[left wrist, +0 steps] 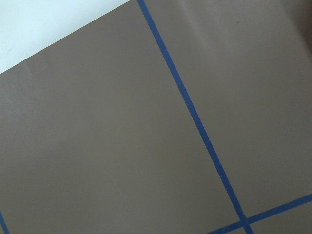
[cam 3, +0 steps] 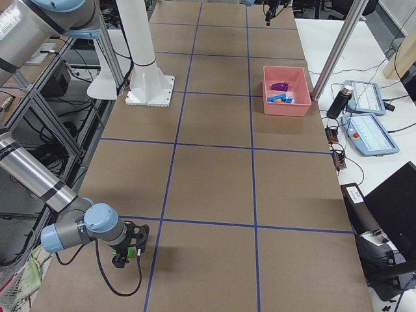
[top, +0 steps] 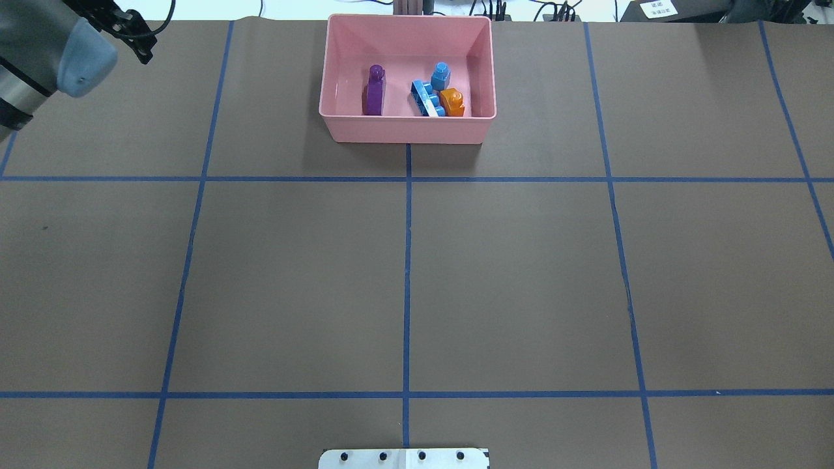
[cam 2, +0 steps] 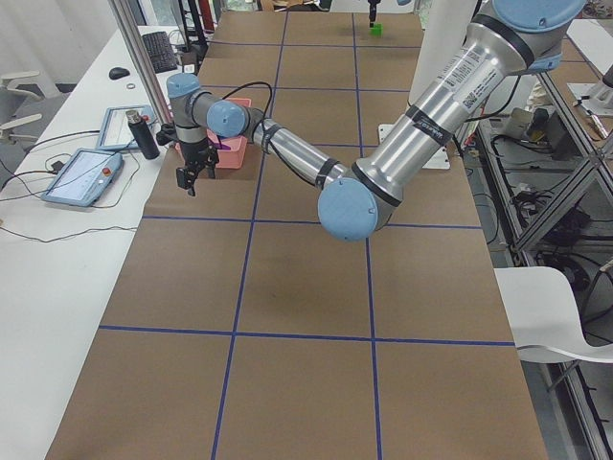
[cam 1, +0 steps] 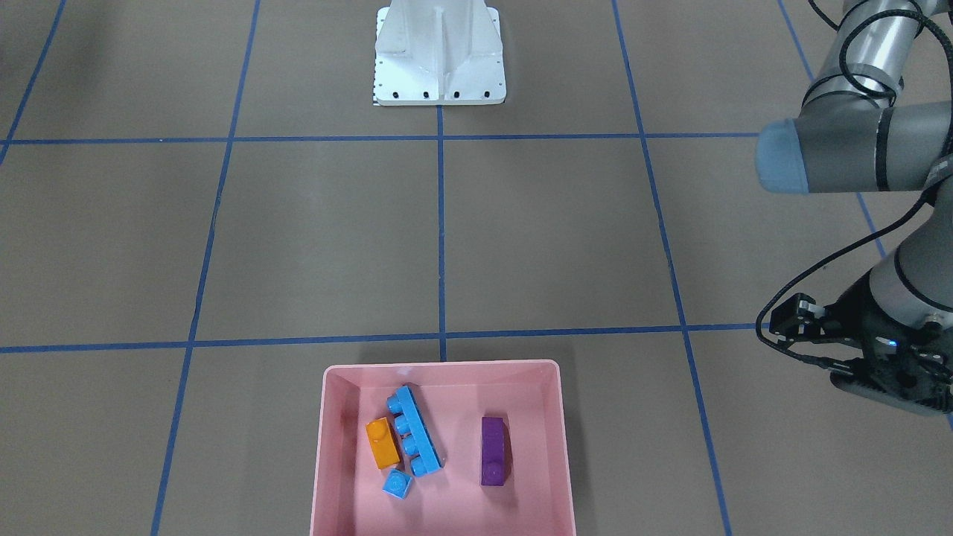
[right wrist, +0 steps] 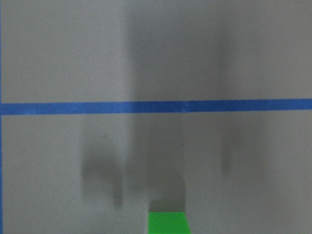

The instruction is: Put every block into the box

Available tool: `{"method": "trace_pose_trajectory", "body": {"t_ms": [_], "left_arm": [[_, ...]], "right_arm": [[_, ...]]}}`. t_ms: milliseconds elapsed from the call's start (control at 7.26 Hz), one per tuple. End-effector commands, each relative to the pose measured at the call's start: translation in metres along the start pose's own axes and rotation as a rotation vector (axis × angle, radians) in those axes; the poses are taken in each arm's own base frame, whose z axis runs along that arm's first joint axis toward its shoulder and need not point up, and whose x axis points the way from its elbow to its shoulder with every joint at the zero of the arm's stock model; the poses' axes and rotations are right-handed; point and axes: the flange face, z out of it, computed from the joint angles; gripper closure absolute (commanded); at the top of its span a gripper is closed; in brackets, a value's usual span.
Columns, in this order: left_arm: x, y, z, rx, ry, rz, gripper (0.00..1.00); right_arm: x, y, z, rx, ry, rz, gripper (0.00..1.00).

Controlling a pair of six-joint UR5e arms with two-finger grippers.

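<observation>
On the bench in the front-facing view, the pink box holds four bricks. The orange brick lies against the long blue brick, with the tiny blue brick just beside them. The purple brick sits apart on the other side. The left tool hangs off to one side of the box; its jaws stand wide open.

The overhead view shows the same four bricks inside, and bare bench in front of the box.

From the left end, the green brick is a small speck at the far end, well apart from the box.

From the right end, the right tool is low at that brick, but you cannot tell whether it is gripping.

The left wrist view gives you only bench and tape. The right wrist view catches the brick's green top at the bottom edge, blurred.

Watch the long carry: an off-centre hold on a glossy brick could let it slip. A release over the crowded side could bounce it out. The left arm parked near the box could also crowd the right arm's approach.
</observation>
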Motion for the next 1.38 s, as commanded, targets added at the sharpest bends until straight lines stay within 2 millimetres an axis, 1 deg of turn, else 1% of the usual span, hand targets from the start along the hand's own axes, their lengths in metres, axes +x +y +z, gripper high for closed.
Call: {"method": "trace_pose_trajectory", "body": {"t_ms": [0, 138, 276, 413, 551, 827, 1102, 1240], "left_arm": [[0.002, 0.000, -0.001, 0.001, 0.002, -0.001, 0.00], [0.003, 0.000, 0.000, 0.002, 0.003, 0.001, 0.00], [0.004, 0.000, 0.000, 0.001, 0.005, -0.002, 0.00], [0.004, 0.000, 0.000, 0.001, 0.005, -0.002, 0.00], [0.005, 0.000, 0.001, 0.000, 0.005, -0.001, 0.00], [0.005, 0.002, 0.003, -0.002, 0.006, -0.001, 0.00], [0.004, 0.002, 0.004, -0.005, 0.005, -0.003, 0.00], [0.004, 0.002, 0.003, -0.003, 0.005, -0.003, 0.00]], "right_arm": [[-0.002, -0.002, 0.004, -0.015, -0.028, -0.092, 0.00], [-0.001, -0.001, 0.005, -0.022, -0.034, -0.102, 0.00], [0.002, 0.007, 0.009, -0.050, -0.061, -0.093, 0.00], [0.002, 0.008, 0.009, -0.054, -0.065, -0.095, 0.00], [0.004, 0.010, 0.011, -0.061, -0.065, -0.102, 0.07], [0.011, 0.017, 0.015, -0.077, -0.060, -0.092, 0.28], [0.011, 0.017, 0.016, -0.081, -0.059, -0.096, 0.28], [0.011, 0.016, 0.016, -0.082, -0.061, -0.098, 0.35]]}}
